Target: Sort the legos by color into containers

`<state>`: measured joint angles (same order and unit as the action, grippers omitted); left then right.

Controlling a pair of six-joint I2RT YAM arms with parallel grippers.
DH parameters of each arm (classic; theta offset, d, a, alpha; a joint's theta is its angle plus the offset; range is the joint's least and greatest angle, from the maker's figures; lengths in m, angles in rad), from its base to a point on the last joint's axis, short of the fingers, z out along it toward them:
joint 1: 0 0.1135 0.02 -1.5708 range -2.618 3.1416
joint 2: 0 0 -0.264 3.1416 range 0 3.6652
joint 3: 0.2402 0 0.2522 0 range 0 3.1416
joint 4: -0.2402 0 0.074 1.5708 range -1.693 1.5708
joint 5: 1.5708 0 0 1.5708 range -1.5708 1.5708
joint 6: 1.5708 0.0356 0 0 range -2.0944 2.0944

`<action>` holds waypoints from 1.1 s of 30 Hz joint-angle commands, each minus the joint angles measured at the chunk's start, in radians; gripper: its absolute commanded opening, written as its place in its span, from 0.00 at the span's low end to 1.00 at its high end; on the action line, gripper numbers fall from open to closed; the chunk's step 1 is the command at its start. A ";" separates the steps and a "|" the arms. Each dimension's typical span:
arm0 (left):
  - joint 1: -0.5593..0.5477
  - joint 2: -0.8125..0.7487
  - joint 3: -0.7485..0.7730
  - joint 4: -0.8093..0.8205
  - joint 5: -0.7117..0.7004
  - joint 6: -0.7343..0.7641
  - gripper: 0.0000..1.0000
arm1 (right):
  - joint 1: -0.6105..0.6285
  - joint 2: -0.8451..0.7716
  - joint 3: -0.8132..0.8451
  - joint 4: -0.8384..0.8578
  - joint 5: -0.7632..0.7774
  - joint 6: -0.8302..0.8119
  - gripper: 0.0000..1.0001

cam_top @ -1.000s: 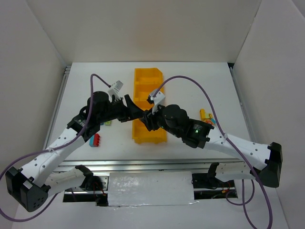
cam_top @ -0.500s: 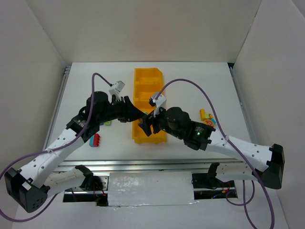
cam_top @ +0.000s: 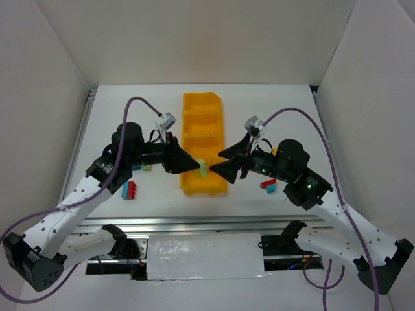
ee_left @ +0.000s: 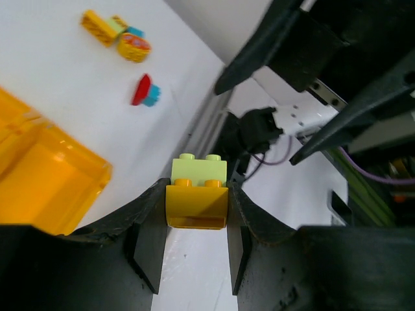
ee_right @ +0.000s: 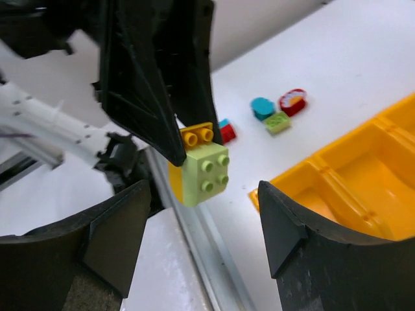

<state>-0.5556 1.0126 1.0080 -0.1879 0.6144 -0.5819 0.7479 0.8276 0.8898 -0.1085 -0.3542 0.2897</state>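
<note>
My left gripper (cam_top: pixel 193 166) is shut on a yellow brick (ee_left: pixel 196 206) with a light green brick (ee_left: pixel 199 170) stuck on its studs, held above the near end of the yellow-orange bin (cam_top: pixel 202 113). The pair shows in the right wrist view, green (ee_right: pixel 207 172) on yellow (ee_right: pixel 196 136). My right gripper (cam_top: pixel 216 162) is open and empty, its tips facing the green brick from the right with a small gap. The bin's nearest compartment (ee_right: pixel 363 175) looks empty.
A red-and-teal brick (cam_top: pixel 268 186) lies right of the bin, with yellow pieces (ee_left: pixel 104 27) farther off. Left of the bin lie a red brick (cam_top: pixel 131 191) and small green (ee_right: pixel 277 122) and teal (ee_right: pixel 262 107) pieces. The table's front rail runs below.
My right gripper has pulled back to the right, off the bricks, and stands open. My left gripper has closed on the stacked yellow and green bricks over the bin's near end.
</note>
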 commanded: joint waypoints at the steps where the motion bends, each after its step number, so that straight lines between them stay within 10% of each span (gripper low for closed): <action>1: 0.003 -0.028 -0.017 0.175 0.251 0.005 0.00 | -0.019 -0.013 -0.015 0.092 -0.227 0.058 0.74; 18: 0.003 -0.068 -0.045 0.297 0.321 -0.047 0.00 | -0.009 0.096 -0.031 0.259 -0.450 0.180 0.68; 21: 0.003 -0.066 -0.049 0.324 0.327 -0.065 0.00 | -0.004 0.107 -0.035 0.289 -0.470 0.192 0.56; 27: 0.003 -0.054 -0.045 0.340 0.338 -0.081 0.00 | 0.002 0.139 -0.023 0.294 -0.457 0.186 0.00; 33: 0.003 -0.054 0.001 0.185 0.318 -0.009 0.00 | -0.056 0.085 -0.066 0.276 -0.407 0.153 0.00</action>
<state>-0.5449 0.9588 0.9516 0.0357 0.9310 -0.6258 0.7235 0.9443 0.8486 0.1207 -0.7803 0.4717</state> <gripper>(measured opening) 0.481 0.417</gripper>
